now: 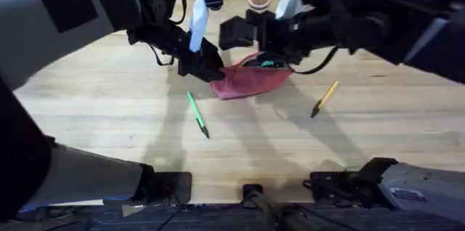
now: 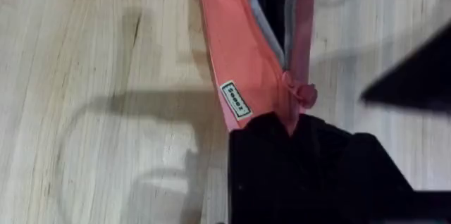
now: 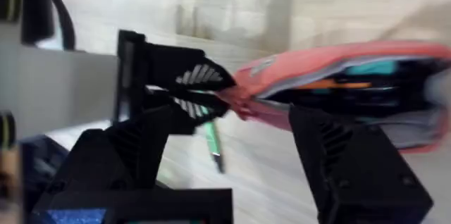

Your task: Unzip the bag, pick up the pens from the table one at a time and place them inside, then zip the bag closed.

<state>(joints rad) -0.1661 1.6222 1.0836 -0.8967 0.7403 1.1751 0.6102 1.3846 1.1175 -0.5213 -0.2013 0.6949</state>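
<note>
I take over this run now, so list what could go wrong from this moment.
1. The left gripper pinches only the end of the bag; the fabric could slip out and the opened mouth collapse.
2. The right gripper hangs at the bag's open mouth; pulling away might drag the pouch or spill what already sits inside.
3. The green pen and yellow pen lie loose on the table; an arm sweep could roll them off.
</note>
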